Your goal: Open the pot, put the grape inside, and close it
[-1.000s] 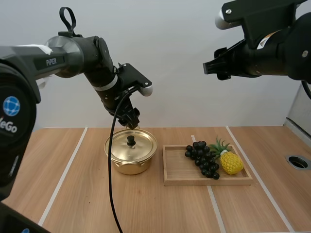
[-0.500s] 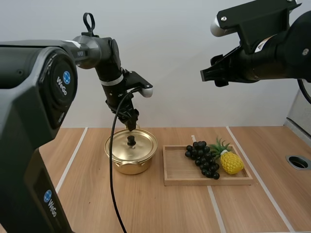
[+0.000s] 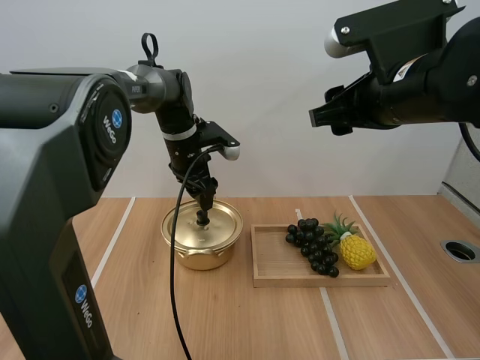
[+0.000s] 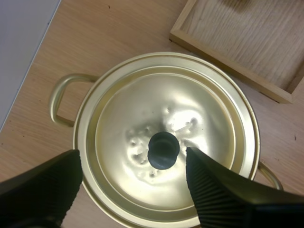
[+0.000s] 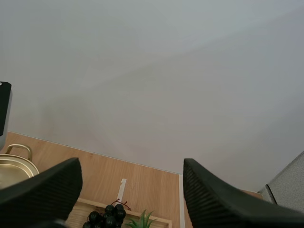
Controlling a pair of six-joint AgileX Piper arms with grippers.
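Observation:
A gold pot (image 3: 201,247) stands on the table with its lid (image 4: 166,123) on and a black knob (image 4: 163,150) at the lid's centre. My left gripper (image 3: 204,204) hangs open just above that knob, its fingers (image 4: 218,190) spread to either side of it in the left wrist view. A bunch of dark grapes (image 3: 313,245) lies in the wooden tray (image 3: 270,279) to the pot's right. My right gripper (image 3: 321,118) is held high above the tray, open, with nothing between its fingers (image 5: 213,199).
A yellow toy pineapple (image 3: 354,249) lies in the tray beside the grapes. A round hole (image 3: 460,250) sits in the table at the far right. White lines (image 3: 97,270) run across the wooden tabletop.
My left gripper has come down and slightly right toward the lid's knob. The right arm has barely shifted.

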